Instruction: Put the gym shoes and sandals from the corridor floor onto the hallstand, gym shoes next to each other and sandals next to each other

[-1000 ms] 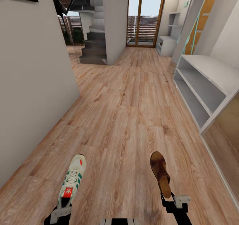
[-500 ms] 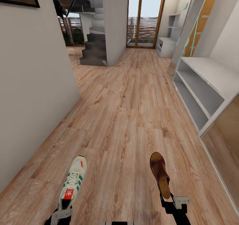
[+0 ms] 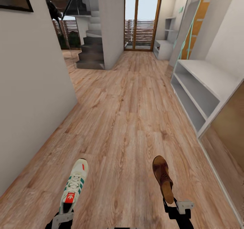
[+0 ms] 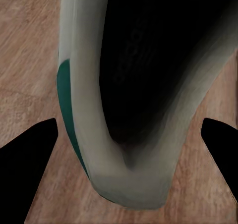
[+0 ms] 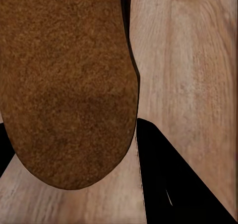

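Wrist views show both grippers' fingertips: white green-striped gym shoe [image 3: 73,188] gripped by left gripper [image 3: 62,219], brown sandal [image 3: 162,179] by right gripper [image 3: 177,209]; pale-grey bench tiers [image 3: 200,93] bare.

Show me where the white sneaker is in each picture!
Head view: the sneaker is low on the left, toe pointing ahead, its heel at the left claw.
Left wrist view: the sneaker is seen from behind, its dark opening facing the camera, a green stripe on its side.
Right wrist view: no sneaker here, just the brown sandal.
Shared landmark: the wood floor lies under everything.
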